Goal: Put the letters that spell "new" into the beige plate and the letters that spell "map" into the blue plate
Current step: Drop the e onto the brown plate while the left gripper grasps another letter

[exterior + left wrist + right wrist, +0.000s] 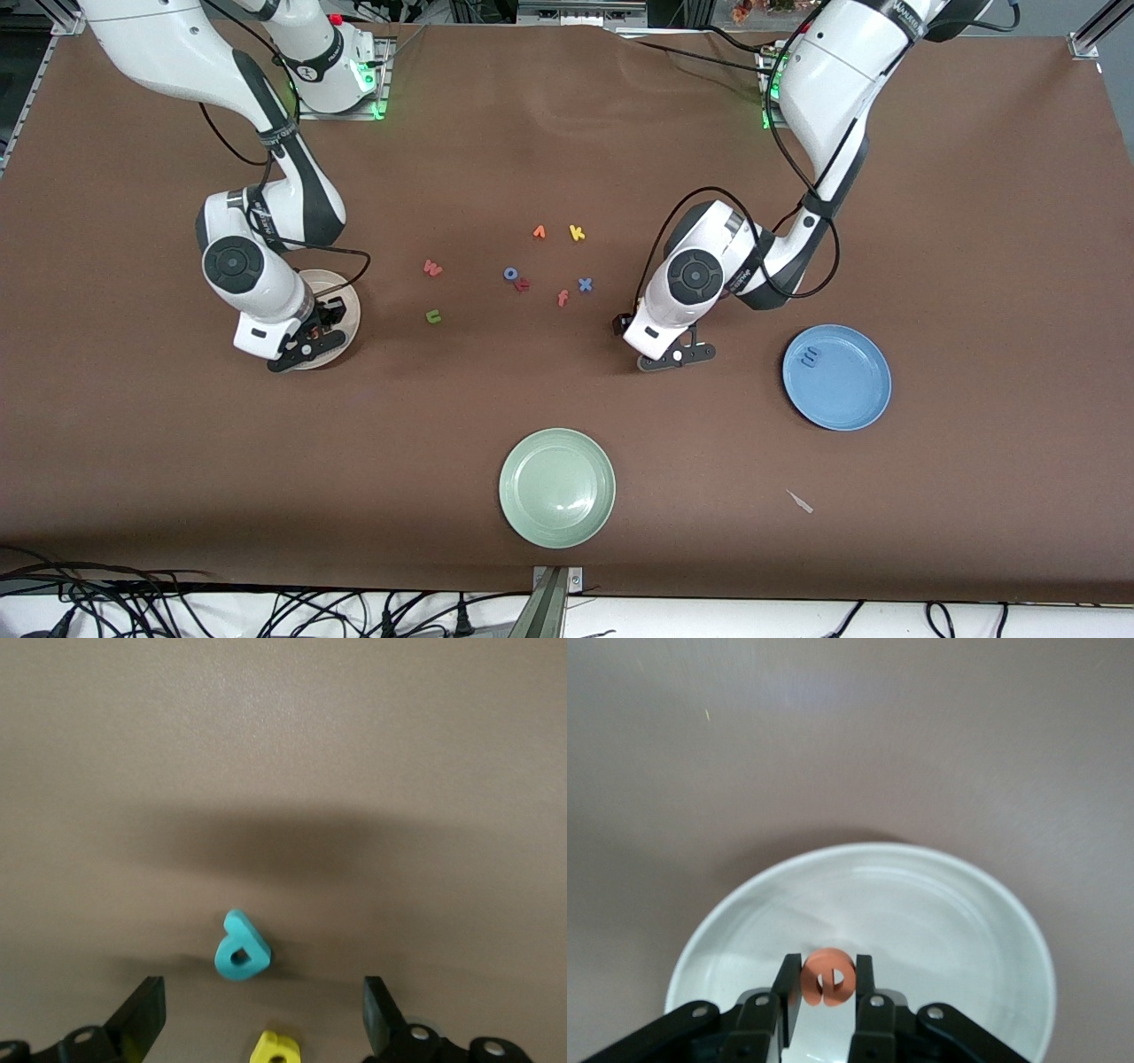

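Right gripper (826, 992) is clamped on the orange e (827, 976) over the beige plate (983, 904); lower it close to the glossy dish before letting go (foam bounces). Left gripper (264, 1014), jaws wide, hangs over the matte table with the teal p (240, 947) at its 12 o'clock, the yellow a (275, 1048) between its fingers.

Brown table (974, 221); black cables (266, 611) along its edge.
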